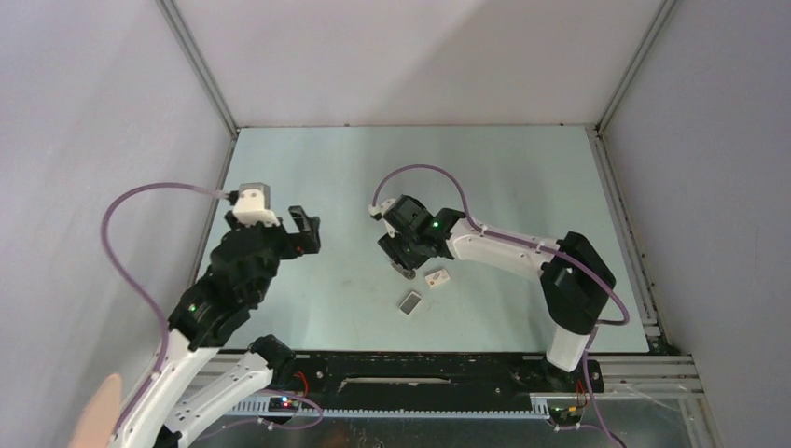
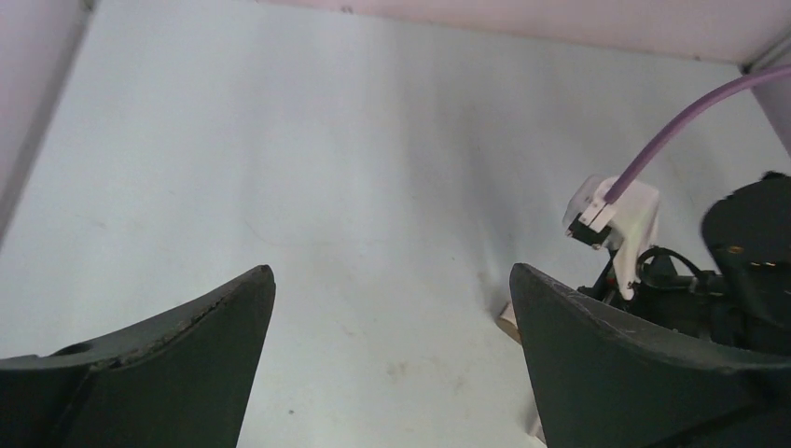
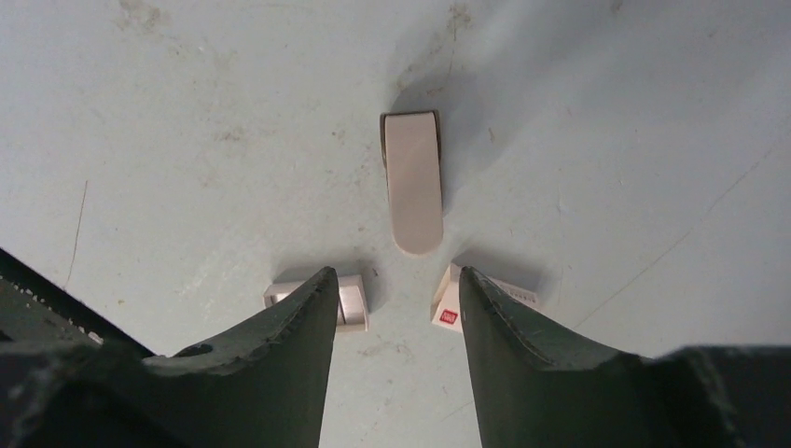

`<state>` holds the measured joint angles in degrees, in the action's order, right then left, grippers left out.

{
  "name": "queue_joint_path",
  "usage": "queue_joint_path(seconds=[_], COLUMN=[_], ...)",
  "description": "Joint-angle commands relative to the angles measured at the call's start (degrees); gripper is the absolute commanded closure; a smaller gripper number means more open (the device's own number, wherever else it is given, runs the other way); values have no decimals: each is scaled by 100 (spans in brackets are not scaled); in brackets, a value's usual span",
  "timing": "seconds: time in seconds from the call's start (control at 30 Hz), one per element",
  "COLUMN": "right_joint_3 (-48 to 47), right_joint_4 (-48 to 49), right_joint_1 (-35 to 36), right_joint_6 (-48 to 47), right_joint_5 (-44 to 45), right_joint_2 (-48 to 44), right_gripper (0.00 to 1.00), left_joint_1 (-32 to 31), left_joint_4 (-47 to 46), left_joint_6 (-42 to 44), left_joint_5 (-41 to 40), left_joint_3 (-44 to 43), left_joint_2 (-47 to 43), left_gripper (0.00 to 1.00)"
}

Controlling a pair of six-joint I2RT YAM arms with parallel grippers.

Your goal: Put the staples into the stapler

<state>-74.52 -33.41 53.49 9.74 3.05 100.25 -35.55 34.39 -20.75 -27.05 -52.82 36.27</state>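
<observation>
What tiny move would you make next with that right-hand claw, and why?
Probably shift the right claw over the stapler and lower it. Its jaws stand apart and empty, and the tray lies flat, partly behind one finger, near the pale stapler.

Pale blue-grey tabletop [image 1: 326, 168], faintly smudged with brown. Beige stapler [image 3: 413, 182]. White box [image 3: 448, 315] with a red patch. Dark grey staples [image 1: 409, 301]. Purple cables [image 2: 673, 131]; black-and-white arms [image 1: 494, 245].

We see only part of the tiny flat grey staple tray [image 3: 353, 303] and the small white printed cardboard box [image 3: 446, 313] (each tucked behind a finger of the right pincer [image 3: 395, 273]); the box's print is unreadable to us.
</observation>
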Motion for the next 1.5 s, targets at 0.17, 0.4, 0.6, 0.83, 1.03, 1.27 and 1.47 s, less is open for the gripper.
queue_joint_path(seconds=[0.17, 0.4, 0.6, 0.83, 1.03, 1.27, 1.47], right_joint_3=[-1176, -1549, -1550, -1412, -1017, -554, -511], right_joint_4=[-839, -1114, -1150, -1041, -685, -194, -62], right_joint_1=[-105, -145, -164, -155, -100, 7, 30], right_joint_6=[-156, -122, -78, -51, 7, 131, 152], right_joint_5=[-179, -138, -72, -26, 75, 236, 366], right_joint_2=[946, 1402, 1546, 1559, 1632, 1833, 2169], right_gripper=[54, 59, 64, 81, 89, 97, 100], left_joint_1=[23, 26, 31, 70, 125, 179, 219], left_joint_4=[-115, -157, -300, -345, -390, -407, -407], left_joint_6=[1214, 1380, 1415, 1406, 1390, 1372, 1346], left_joint_5=[-577, -658, -618, -539, -482, -458, -468], left_joint_3=[259, 467, 609, 679, 732, 771, 817], left_joint_2=[-687, -709, -714, -675, -665, -622, -595], left_gripper=[0, 0, 0, 0, 0, 0, 0])
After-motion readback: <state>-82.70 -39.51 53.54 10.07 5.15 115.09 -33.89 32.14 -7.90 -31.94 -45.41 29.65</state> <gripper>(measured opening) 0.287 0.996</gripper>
